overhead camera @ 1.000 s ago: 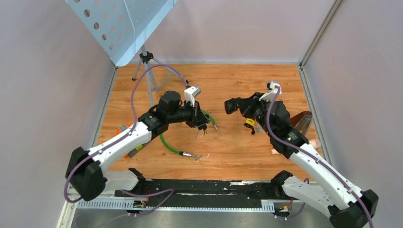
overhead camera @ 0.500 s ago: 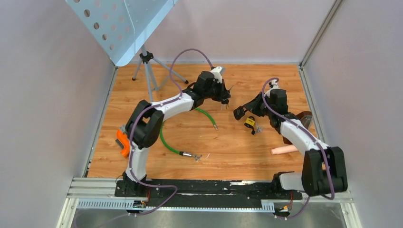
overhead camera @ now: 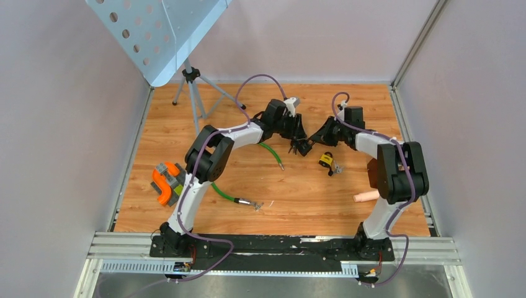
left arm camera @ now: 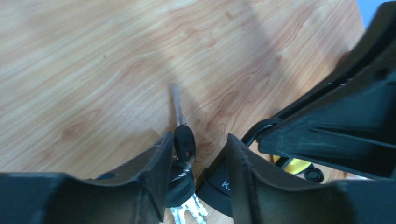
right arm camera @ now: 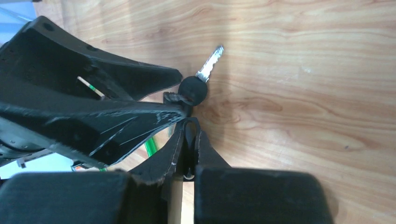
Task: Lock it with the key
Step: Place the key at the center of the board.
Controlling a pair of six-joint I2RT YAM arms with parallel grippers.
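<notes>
**Two grippers meet over the keys**

The left gripper (left arm camera: pixel 198 140) has a bunch of keys (left arm camera: pixel 181 187) loosely between its two opening black fingers (left arm camera: pixel 154 177). One key (left arm camera: pixel 184 140) with a black head sticks straight out past the fingertips. Its thin metal end points away, above the wood.

The right gripper (right arm camera: pixel 189 123) has its fingers pressed together. Its tip holds a black padlock by the shackle.

Both grippers meet nose to nose near the far middle of the table (overhead camera: pixel 298 205). The left arm (overhead camera: pixel 214 146) and the right arm (overhead camera: pixel 387 158) both stretch far out to get there.

The yellow padlock (overhead camera: pixel 325 160) lies on the table, close to the grippers, on their near side and a bit to the right. Nothing touches it.

A green cable (overhead camera: pixel 271 150) curves on the wood under the left arm. An orange thing (overhead camera: pixel 162 186) lies by the left edge. A pink stick (overhead camera: pixel 366 197) lies on the right side. A blue music stand (overhead camera: pixel 161 31) is in the far left corner.
</notes>
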